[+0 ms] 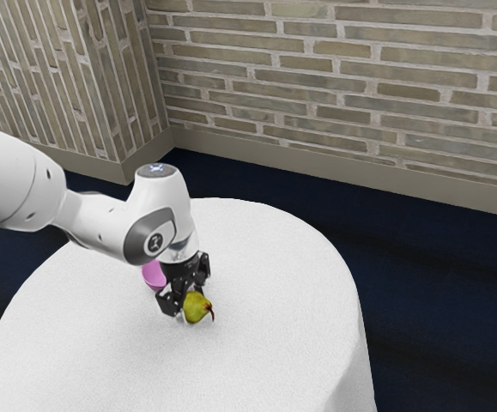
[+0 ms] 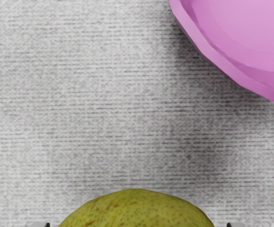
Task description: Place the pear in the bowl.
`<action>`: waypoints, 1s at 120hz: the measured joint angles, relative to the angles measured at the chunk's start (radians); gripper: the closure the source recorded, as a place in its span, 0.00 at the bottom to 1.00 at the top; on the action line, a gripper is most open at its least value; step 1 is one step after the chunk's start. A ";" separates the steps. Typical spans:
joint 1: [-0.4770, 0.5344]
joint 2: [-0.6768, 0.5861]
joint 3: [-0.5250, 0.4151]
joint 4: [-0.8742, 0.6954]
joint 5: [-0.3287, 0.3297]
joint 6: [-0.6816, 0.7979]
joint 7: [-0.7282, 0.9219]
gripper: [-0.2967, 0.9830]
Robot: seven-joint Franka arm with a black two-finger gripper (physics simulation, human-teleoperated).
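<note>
One pear (image 1: pixel 198 307) is at my fingers (image 1: pixel 188 303) in the exterior view; whether they pinch it, I cannot tell. In the wrist view, it lies outside the bowl (image 2: pixel 250 28). Likely grasping step; next, secure, lift above the rim, carry across.

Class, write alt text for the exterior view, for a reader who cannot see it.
A black gripper on a white robot arm is at a yellow-green pear over a round, white-covered table. A pink bowl sits partly hidden behind the gripper; a brick wall stands beyond.
</note>
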 joint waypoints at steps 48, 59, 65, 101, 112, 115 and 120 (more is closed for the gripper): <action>-0.014 -0.133 -0.010 0.015 0.010 -0.110 -0.008 0.48; 0.044 -0.120 -0.012 0.060 0.029 -0.119 -0.009 0.49; 0.076 -0.094 -0.012 0.101 0.038 -0.123 -0.009 0.49; 0.176 0.010 -0.012 0.177 0.054 -0.116 -0.005 0.49; 0.188 0.023 -0.012 0.176 0.054 -0.107 -0.002 0.49; 0.189 0.027 -0.012 0.176 0.055 -0.105 -0.001 0.49; 0.191 0.031 -0.012 0.176 0.055 -0.102 0.000 0.49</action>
